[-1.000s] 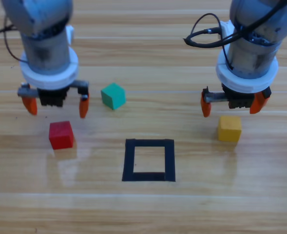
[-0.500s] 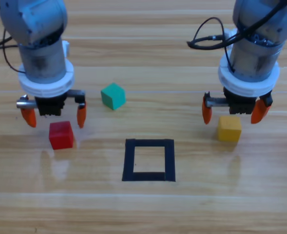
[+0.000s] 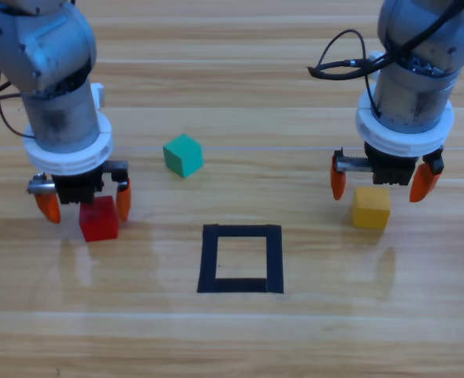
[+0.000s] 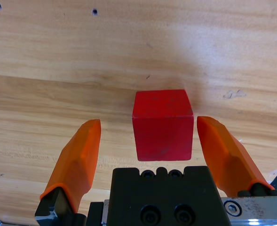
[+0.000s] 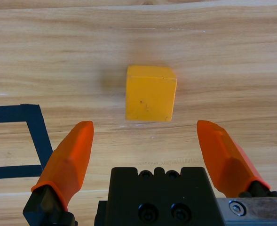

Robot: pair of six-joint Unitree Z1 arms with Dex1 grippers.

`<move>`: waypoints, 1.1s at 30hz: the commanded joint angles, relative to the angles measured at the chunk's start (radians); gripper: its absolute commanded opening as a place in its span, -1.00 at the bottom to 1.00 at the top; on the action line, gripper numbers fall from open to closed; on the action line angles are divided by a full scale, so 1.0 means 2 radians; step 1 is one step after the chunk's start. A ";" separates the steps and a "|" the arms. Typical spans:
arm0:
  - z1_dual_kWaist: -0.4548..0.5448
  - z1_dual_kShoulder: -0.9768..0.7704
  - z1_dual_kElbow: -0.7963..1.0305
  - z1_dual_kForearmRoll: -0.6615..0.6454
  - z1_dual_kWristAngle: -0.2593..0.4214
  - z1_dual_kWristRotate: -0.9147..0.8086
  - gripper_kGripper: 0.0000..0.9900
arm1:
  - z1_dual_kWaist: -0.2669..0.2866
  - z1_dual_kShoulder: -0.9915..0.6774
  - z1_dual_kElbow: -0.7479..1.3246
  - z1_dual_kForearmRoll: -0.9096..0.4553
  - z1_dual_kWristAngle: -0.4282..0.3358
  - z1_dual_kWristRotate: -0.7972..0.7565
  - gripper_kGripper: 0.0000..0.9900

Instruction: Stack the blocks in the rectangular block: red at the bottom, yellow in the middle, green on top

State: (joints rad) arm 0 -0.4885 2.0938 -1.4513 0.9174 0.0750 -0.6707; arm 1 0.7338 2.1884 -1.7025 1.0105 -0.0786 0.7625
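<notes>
The red cube (image 3: 99,220) lies on the table at the left, and in the left wrist view the red cube (image 4: 162,125) sits between the open jaws with a gap on each side. My left gripper (image 3: 86,205) straddles its far part. The yellow cube (image 3: 371,208) rests at the right, just in front of my open right gripper (image 3: 380,185); in the right wrist view the yellow cube (image 5: 150,93) lies beyond the jaw tips. The green cube (image 3: 183,155) stands alone at the back middle. The black tape outline (image 3: 209,258) holds only bare wood.
A black cable (image 3: 343,63) loops off the right arm above the table. A corner of the tape outline (image 5: 32,123) shows at the left of the right wrist view.
My left gripper has come forward and down until its jaws flank the red cube. The right gripper has edged slightly toward the yellow cube. No cube has moved.
</notes>
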 commanded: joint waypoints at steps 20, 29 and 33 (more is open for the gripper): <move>0.007 -0.007 0.025 -0.028 -0.013 0.038 -1.00 | -0.030 0.061 -0.005 0.007 0.009 -0.029 0.93; -0.049 0.013 -0.102 0.059 -0.009 0.025 -1.00 | -0.030 0.093 -0.023 0.007 -0.005 -0.032 0.86; -0.087 0.024 -0.146 0.093 -0.011 0.003 -1.00 | -0.030 0.105 -0.028 0.010 0.000 -0.032 0.64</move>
State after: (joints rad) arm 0 -0.5503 2.0925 -1.7016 1.0588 0.0567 -0.6274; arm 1 0.6973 2.3088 -1.7393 1.0105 -0.0739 0.7080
